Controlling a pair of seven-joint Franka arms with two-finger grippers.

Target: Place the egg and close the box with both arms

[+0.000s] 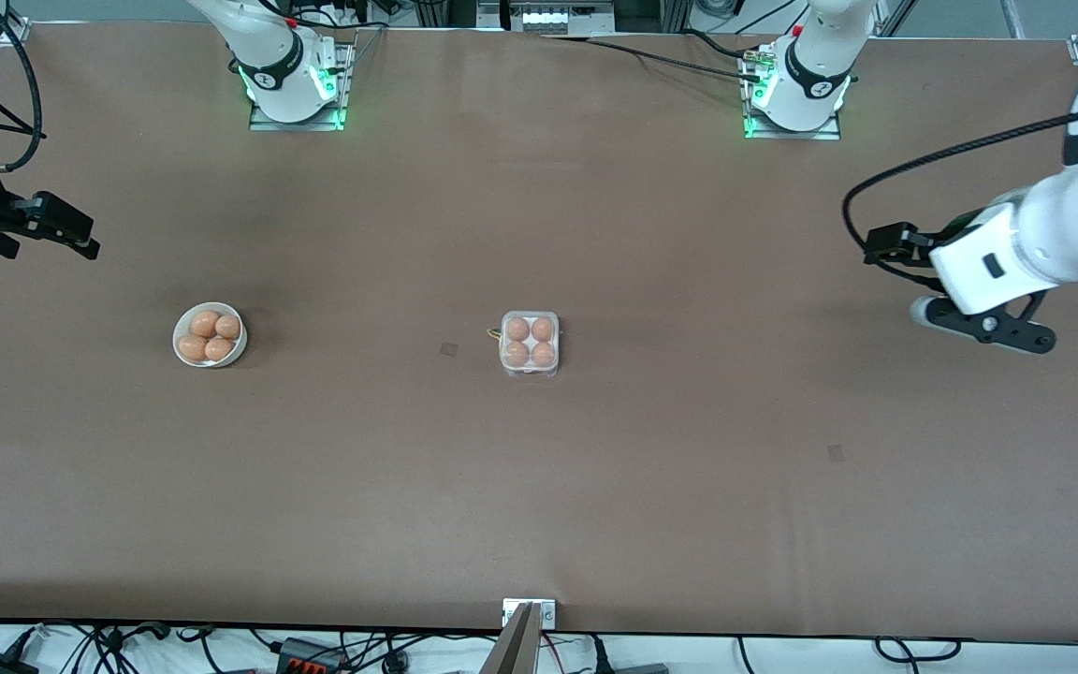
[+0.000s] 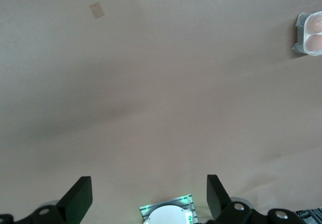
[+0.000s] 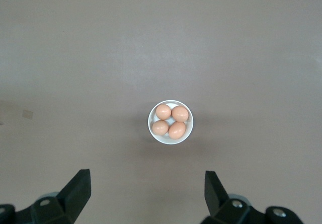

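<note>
Front view shows the table (image 1: 539, 487) with both arms drawn well back, and the job looks finished: the box (image 1: 530, 344) sits closed at the middle with 4 eggs in its 4 cells, so no cell is left to fill. I cannot tell which of them is the egg of the task. My judgement is that the step in hand is simply to hold clear; the arms should keep high and wide so nothing brushes the lid.

Toward the right arm's end stands a round white bowl (image 1: 210, 335) holding 4 more brown eggs, well apart from the box.

Left claw (image 1: 986, 323) hangs released over bare table at its own end, empty. Right claw (image 3: 145, 194) is likewise spread wide and empty, looking down on the bowl (image 3: 170, 122).
</note>
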